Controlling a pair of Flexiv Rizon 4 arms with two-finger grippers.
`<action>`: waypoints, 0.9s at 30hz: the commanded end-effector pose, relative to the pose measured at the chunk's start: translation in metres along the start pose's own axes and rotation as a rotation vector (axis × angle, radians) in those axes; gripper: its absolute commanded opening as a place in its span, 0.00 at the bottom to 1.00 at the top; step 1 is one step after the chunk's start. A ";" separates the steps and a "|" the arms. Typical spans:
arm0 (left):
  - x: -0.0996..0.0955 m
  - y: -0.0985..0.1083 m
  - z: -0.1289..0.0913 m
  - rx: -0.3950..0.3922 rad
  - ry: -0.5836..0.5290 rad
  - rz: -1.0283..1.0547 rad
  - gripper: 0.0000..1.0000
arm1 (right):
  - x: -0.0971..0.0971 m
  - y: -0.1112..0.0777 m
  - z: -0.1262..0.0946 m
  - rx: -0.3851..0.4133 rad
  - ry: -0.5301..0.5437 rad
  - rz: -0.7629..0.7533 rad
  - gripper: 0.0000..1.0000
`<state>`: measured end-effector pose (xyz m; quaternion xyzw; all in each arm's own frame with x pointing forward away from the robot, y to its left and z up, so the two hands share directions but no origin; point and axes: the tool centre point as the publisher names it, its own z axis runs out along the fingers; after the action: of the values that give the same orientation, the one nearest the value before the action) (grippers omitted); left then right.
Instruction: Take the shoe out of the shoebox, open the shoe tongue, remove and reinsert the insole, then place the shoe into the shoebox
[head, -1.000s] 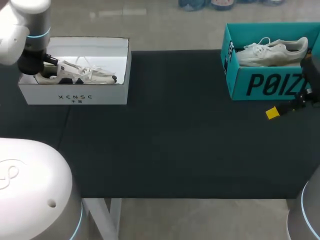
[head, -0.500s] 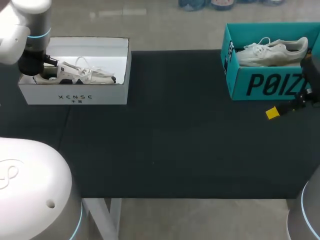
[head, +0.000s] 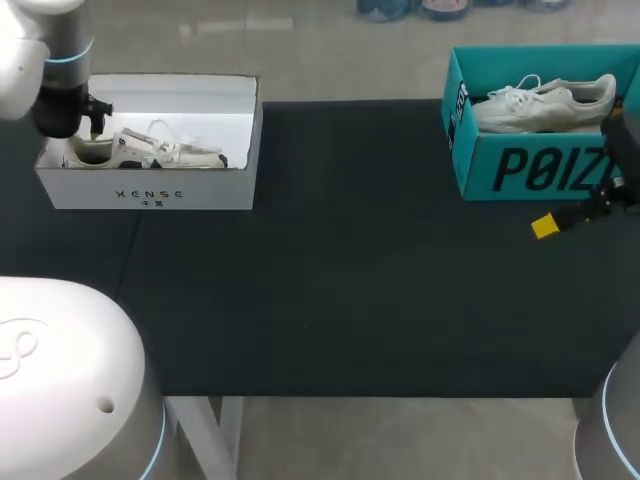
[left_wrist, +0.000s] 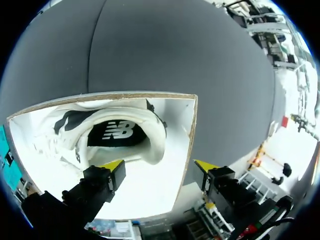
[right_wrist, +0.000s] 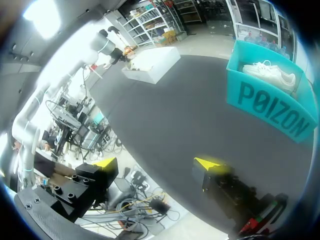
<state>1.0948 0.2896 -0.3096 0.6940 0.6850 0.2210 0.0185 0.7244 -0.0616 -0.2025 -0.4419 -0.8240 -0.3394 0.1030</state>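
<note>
The shoe (head: 150, 150) lies in the white shoebox (head: 150, 192) at the far left of the table (head: 350, 260), lengthwise along the box, toe toward the table's middle. Its heel is by the left gripper (left_wrist: 160, 166), which hangs spread apart, one finger inside beside the heel and the other outside the end wall. From above that gripper shows just below its arm, and the teal shoebox (head: 530, 170) is cut off at the edge. Two boxes, one shoe each, the second shoe (head: 545, 103) also toeing inward; the right gripper (right_wrist: 157, 163) gapes empty near the teal box.
</note>
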 end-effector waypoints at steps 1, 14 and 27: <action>0.011 -0.011 -0.038 -0.033 -0.048 -0.029 1.00 | 0.001 -0.001 0.001 -0.001 -0.003 0.001 1.00; 0.006 -0.038 -0.097 -0.049 -0.158 -0.062 1.00 | 0.001 -0.001 0.001 -0.001 -0.003 0.001 1.00; 0.006 -0.038 -0.097 -0.049 -0.158 -0.062 1.00 | -0.015 0.026 -0.020 0.035 -0.072 -0.021 1.00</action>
<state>1.0268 0.2704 -0.2330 0.6870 0.6972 0.1809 0.0960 0.7366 -0.0712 -0.2008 -0.4428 -0.8283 -0.3347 0.0761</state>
